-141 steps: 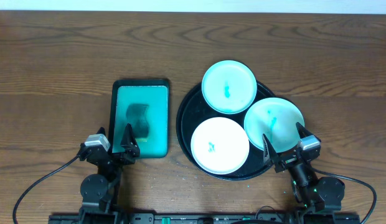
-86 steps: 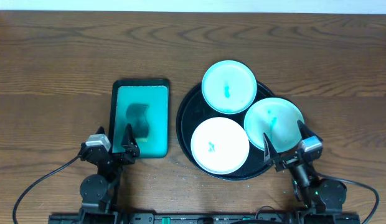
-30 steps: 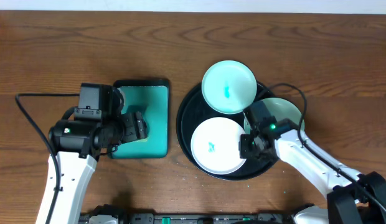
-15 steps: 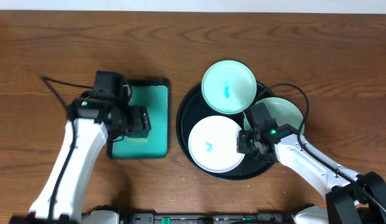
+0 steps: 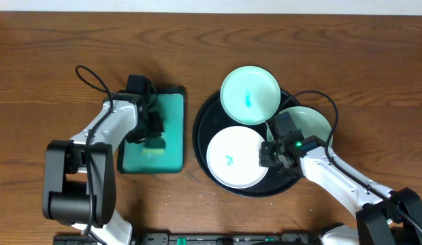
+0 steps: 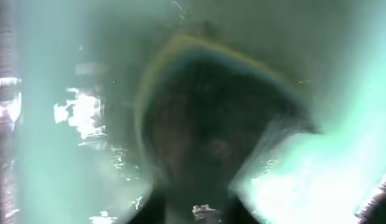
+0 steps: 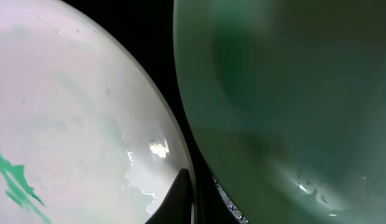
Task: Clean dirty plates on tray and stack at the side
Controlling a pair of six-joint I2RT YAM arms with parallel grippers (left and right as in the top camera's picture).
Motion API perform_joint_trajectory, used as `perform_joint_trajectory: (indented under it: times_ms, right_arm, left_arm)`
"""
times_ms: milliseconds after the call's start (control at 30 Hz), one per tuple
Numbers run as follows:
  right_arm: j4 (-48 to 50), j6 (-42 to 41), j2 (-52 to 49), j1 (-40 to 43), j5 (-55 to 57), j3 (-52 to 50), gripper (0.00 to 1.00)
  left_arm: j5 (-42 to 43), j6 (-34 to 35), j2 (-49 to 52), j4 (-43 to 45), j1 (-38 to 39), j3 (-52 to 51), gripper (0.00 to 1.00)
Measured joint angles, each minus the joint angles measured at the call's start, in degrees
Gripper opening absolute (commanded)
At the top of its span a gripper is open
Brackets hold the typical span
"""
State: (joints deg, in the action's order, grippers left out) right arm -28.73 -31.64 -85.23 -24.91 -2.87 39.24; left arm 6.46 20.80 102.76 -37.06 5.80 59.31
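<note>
Tray: the round black tray (image 5: 200, 129) sits right of centre on your wooden table (image 5: 61, 54) and carries all three plates.
Near plate: the near plate (image 5: 231, 158) is white with a small teal smear and lies at the tray's front left. Its right rim meets your right gripper (image 5: 264, 154).
Far plate: the far plate (image 5: 249, 95) is pale mint with a teal streak and lies at the tray's back edge, overhanging the rim.
Right plate: the right plate (image 5: 312, 121) is pale mint and partly covered by your right arm. It lies just beside the near plate, with a dark strip of tray between them.
Right gripper: it is closed narrow on the near plate's right rim. In the wrist view the dark fingertips show at the bottom edge, at that rim.
Left gripper: your left gripper (image 5: 154, 136) is down inside the teal container (image 5: 173, 112) left of the tray, well apart from the plates, at the dark sponge (image 6: 211, 124). The wrist view is blurred, so you cannot tell whether it grips the sponge.
</note>
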Motion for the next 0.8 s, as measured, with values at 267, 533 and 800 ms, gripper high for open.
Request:
perform_joint_trajectory:
  times_ms: [267,533,800]
  right_arm:
    - [0.15,-0.31,0.0,0.0,0.11,0.0,0.01]
    - [0.61,-0.42,0.0,0.0,0.35,-0.04,0.01]
    - [0.76,-0.42,-0.02,0.0,0.42,-0.07,0.01]
  left_arm:
    - [2.91,-0.04,-0.35,-6.08,-0.13,1.25,0.07]
    - [3.06,-1.64,-9.11,-11.67,-0.13,1.46,0.07]
    - [3.06,-1.77,-12.22,-11.56,-0.13,2.34,0.07]
